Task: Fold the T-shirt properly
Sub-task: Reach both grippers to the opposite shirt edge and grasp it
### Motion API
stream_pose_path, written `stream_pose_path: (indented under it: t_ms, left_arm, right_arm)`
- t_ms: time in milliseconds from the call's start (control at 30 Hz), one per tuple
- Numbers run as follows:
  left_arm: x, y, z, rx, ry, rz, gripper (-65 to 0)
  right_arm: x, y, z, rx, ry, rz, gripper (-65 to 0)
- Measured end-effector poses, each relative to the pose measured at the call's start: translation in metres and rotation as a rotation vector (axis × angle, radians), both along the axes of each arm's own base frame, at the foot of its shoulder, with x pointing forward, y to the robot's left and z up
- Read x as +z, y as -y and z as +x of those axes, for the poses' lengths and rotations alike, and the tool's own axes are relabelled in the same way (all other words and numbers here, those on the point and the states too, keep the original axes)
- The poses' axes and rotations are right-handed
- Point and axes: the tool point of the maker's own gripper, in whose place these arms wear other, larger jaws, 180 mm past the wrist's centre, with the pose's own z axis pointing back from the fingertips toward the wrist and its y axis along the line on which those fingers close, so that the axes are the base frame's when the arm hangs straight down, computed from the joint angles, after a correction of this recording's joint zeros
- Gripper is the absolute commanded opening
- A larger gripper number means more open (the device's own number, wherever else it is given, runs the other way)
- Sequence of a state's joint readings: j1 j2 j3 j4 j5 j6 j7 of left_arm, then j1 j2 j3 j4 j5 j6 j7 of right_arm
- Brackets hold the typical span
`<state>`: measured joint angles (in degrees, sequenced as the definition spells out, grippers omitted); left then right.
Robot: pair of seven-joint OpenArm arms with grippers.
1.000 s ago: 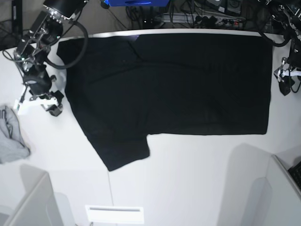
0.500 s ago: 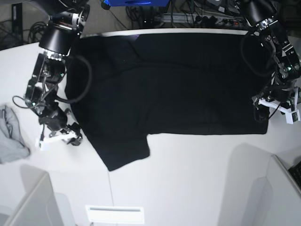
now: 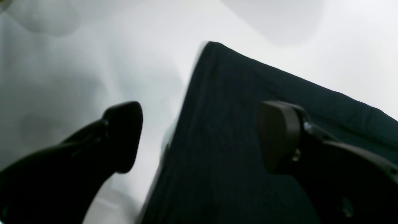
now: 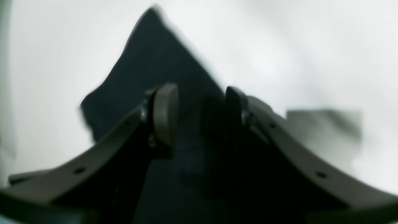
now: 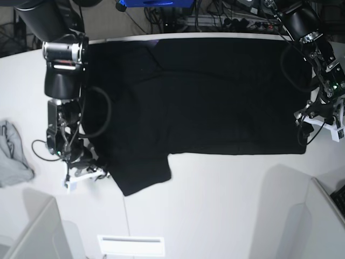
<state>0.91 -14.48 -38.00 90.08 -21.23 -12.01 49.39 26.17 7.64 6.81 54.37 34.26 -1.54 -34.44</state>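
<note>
The T-shirt (image 5: 205,100) is being shown lying flat and plain side up on the white desk (image 5: 226,205), its body stretching from the desk's far edge toward the middle, one sleeve jutting toward the near side. The left pincer (image 5: 318,125) is being held at the T-shirt's hem corner, on the base view's right; in the left wrist view the left pincer (image 3: 199,137) is being seen with its jaws spread wide, one fingertip (image 3: 124,133) over bare desk (image 3: 77,77) just beside the cloth's edge and the other over the T-shirt (image 3: 217,140) itself, nothing being gripped between them. The right pincer (image 5: 86,171) is being held at the edge of the T-shirt just beside the sleeve, on the base view's left; in the blurred right wrist view the right pincer (image 4: 199,115) is being seen partly open, both fingers standing over the T-shirt (image 4: 149,62), with a gap between them, and whether the cloth is being touched cannot be told. A small grey cloth (image 5: 13,156) is being left crumpled on the desk, well apart from the T-shirt, beyond the right pincer.
</note>
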Motion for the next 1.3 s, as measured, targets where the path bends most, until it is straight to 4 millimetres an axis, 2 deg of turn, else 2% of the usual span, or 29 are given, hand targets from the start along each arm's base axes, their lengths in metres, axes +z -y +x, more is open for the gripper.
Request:
stream_pose_path:
  t_ms: [33,167,300,467,633,733,867,1000,1100,1300]
  left_arm:
    - [-0.001,0.001,0.0,-0.001,0.0,-0.002,-9.5]
    - [-0.003,-0.002,-0.002,-0.009,-0.012,-0.003,-9.5]
    - [-0.004,-0.012,-0.006,0.011,-0.026,0.013,-9.5]
    - [-0.007,-0.01,-0.008,0.003,-0.033,0.004,-9.5]
    - [-0.008,-0.013,-0.011,0.008,-0.043,0.013,-9.5]
    - [-0.008,-0.013,-0.012,0.012,-0.043,0.011,-9.5]
    - [-0.004,-0.026,-0.018,0.058,-0.029,0.012,-9.5]
    - [-0.003,-0.026,-0.017,0.053,-0.026,0.013,-9.5]
    - [-0.003,-0.026,-0.017,0.053,-0.027,0.013,-9.5]
    - [-0.003,-0.026,-0.017,0.053,-0.027,0.013,-9.5]
  right_arm:
    - [0.001,0.003,0.007,-0.011,-0.006,0.004,-40.5]
    - [0.009,0.009,0.027,-0.034,-0.007,0.01,-27.5]
    - [0.002,0.001,0.034,-0.002,-0.006,-0.043,-23.1]
    - [-0.01,-0.017,0.04,0.131,0.009,-0.152,-23.7]
    - [-0.03,-0.026,0.035,0.135,-0.003,-0.151,-23.7]
    - [-0.029,-0.025,0.035,0.138,-0.011,-0.151,-23.9]
    - [-0.031,-0.028,0.031,0.155,-0.031,-0.147,-24.9]
    - [-0.032,-0.052,0.026,0.255,-0.005,-0.202,-31.7]
    - [-0.033,-0.062,0.024,0.286,-0.006,-0.21,-32.9]
    - [-0.033,-0.06,0.024,0.283,-0.007,-0.211,-33.6]
